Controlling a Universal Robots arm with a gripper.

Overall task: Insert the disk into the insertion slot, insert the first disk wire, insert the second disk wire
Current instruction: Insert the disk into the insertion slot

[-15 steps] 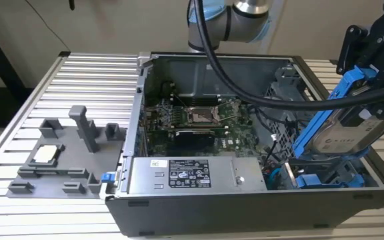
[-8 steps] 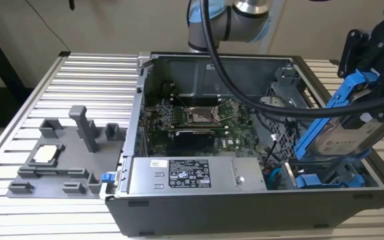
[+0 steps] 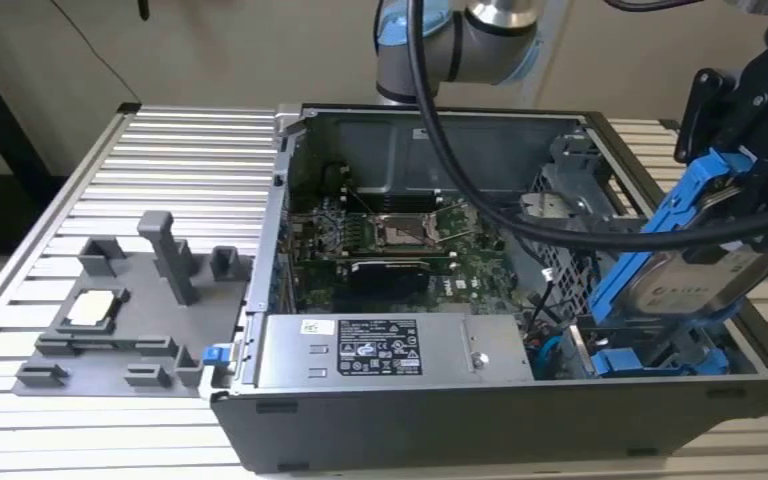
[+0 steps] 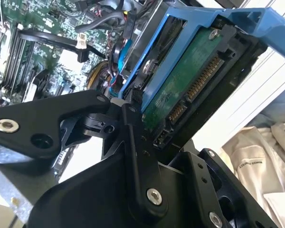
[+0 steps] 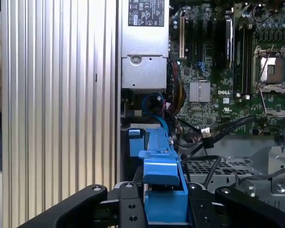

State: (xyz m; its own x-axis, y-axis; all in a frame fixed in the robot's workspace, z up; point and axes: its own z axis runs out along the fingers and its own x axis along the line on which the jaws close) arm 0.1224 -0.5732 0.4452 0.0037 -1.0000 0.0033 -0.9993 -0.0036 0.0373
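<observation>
Above insertion slot (image 3: 662, 352), pincer (image 3: 738, 200) grips disk (image 3: 684, 280); cables (image 3: 542, 338) beside.

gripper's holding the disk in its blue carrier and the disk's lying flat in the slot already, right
Not flat. The gripper does hold the disk in its blue carrier, but the disk is tilted steeply, its lower end near the insertion slot, not seated. The exterior view shows this.
</observation>
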